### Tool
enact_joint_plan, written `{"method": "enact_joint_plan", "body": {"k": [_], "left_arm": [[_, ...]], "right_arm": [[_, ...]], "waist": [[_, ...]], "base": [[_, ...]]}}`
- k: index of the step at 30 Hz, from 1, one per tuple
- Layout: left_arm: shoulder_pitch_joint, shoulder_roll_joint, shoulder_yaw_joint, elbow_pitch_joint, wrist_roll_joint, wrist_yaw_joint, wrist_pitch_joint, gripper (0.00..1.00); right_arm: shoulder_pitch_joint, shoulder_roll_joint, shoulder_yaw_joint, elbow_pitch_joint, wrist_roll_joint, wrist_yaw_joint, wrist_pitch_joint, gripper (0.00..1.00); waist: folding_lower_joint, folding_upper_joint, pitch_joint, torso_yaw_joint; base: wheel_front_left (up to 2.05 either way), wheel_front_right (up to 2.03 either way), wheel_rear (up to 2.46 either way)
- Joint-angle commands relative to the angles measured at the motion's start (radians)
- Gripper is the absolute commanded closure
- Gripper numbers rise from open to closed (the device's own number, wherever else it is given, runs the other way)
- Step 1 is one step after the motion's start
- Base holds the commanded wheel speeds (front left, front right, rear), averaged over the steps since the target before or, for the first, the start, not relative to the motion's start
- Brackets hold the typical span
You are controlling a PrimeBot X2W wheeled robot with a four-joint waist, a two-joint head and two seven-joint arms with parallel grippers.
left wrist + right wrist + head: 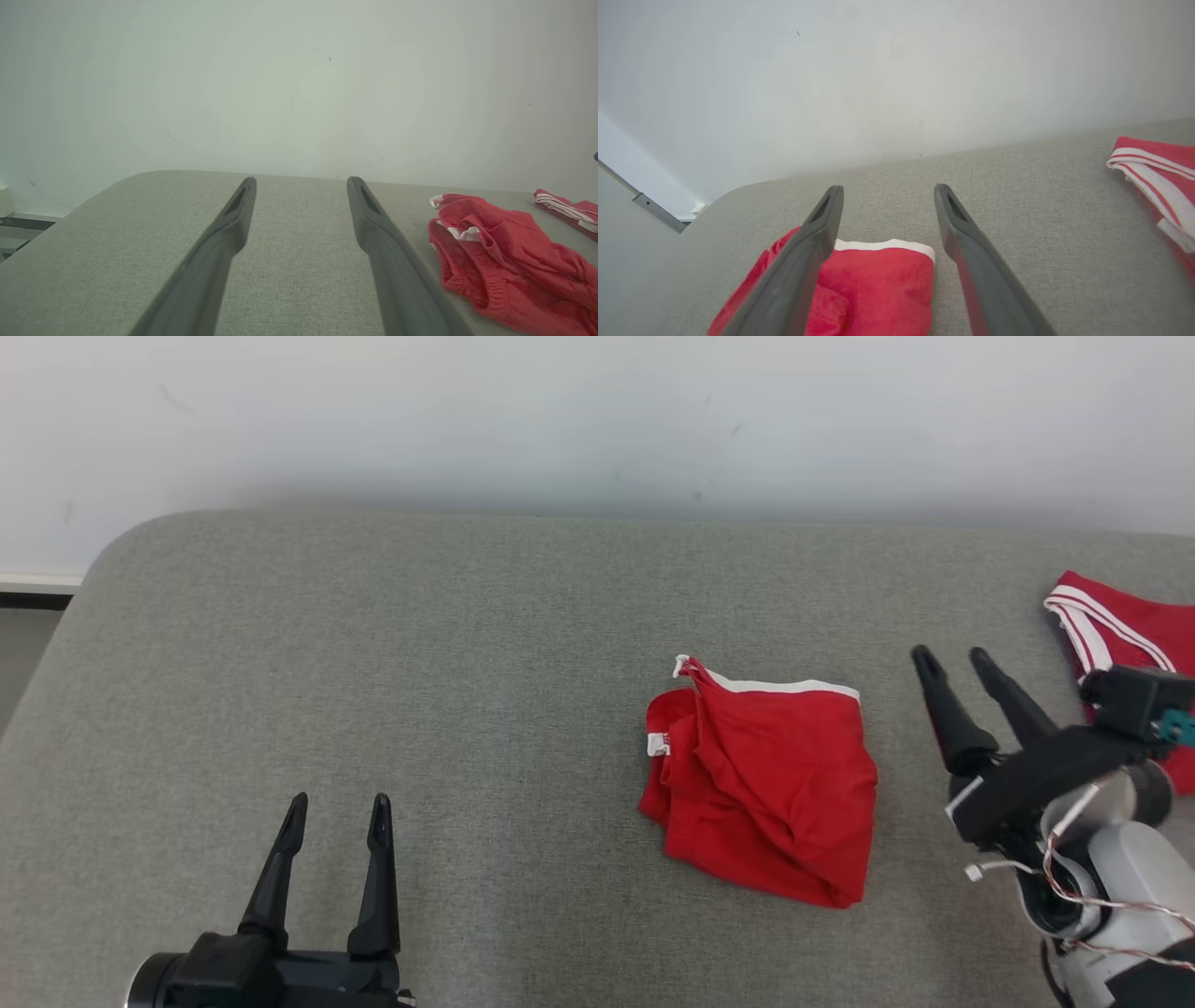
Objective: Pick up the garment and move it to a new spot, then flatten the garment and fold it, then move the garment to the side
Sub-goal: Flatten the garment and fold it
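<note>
Lower left in the head view, the left gripper (340,800) has its fingers open and empty, well apart from the garment (766,784). The right gripper (952,655), also open and empty, is nearer; the garment lies just to its left in the frame. It is red with white trim and lies crumpled mid-right on the worktop (373,616), its long axis running upper left to lower right.

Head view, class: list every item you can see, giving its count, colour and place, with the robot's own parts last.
red garment: one, red with a white band, rumpled, right of the surface's middle
striped garment: one, red with white stripes, far right, partly behind the right arm
padded surface: one, grey, under both garments
wall: one, white, behind the surface
left gripper: one, black, lower left, open, empty
right gripper: one, black, right of the red garment, open, empty
</note>
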Motion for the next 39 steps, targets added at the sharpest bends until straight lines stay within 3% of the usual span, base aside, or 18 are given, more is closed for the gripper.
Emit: {"method": "enact_joint_plan", "body": {"k": [1, 6, 7, 8, 9, 22, 28, 39], "left_arm": [[0.009, 0.000, 0.005, -0.006, 0.008, -0.001, -0.003, 0.00], [0.006, 0.000, 0.020, -0.009, 0.023, -0.009, -0.003, 0.00], [0.004, 0.000, 0.022, -0.010, 0.025, -0.011, -0.003, 0.00], [0.002, 0.000, 0.024, -0.010, 0.028, -0.014, -0.003, 0.00], [-0.001, 0.000, 0.025, -0.010, 0.030, -0.015, -0.003, 0.00], [-0.023, 0.000, 0.020, 0.003, 0.026, -0.025, -0.003, 0.00], [-0.026, 0.000, 0.015, 0.010, 0.019, -0.026, -0.003, 0.00], [-0.022, 0.000, 0.012, 0.011, 0.016, -0.025, -0.003, 0.00]], "right_arm": [[0.023, -0.018, -0.008, -0.003, -0.025, -0.003, -0.028, 0.00], [0.076, -0.026, -0.040, 0.021, -0.053, -0.003, -0.102, 0.00], [0.083, -0.025, -0.043, 0.033, -0.054, -0.003, -0.108, 0.04], [0.086, -0.025, -0.041, 0.043, -0.058, -0.003, -0.117, 0.32], [0.085, -0.030, -0.032, 0.054, -0.075, -0.003, -0.125, 1.00], [-0.033, 0.016, 0.135, 0.291, -0.145, -0.003, -0.188, 1.00], [-0.067, 0.058, 0.214, 0.398, -0.117, -0.003, -0.220, 1.00], [-0.071, 0.125, 0.410, 0.385, -0.060, -0.003, -0.283, 1.00]], "waist": [[0.0000, -0.0001, 0.002, -0.011], [0.0000, -0.0001, 0.005, -0.018], [0.0000, -0.0001, 0.006, -0.019], [0.0000, -0.0001, 0.008, -0.018], [0.0000, -0.0001, 0.011, -0.016], [0.0000, -0.0001, 0.035, 0.044], [0.0000, -0.0001, 0.034, 0.074], [0.0000, -0.0001, 0.033, 0.086]], "base": [[0.00, 0.00, 0.00], [0.00, 0.00, 0.00], [0.00, 0.00, 0.00], [0.00, 0.00, 0.00], [0.00, 0.00, 0.00], [0.00, 0.00, 0.00], [0.00, 0.00, 0.00], [0.00, 0.00, 0.00]]}}
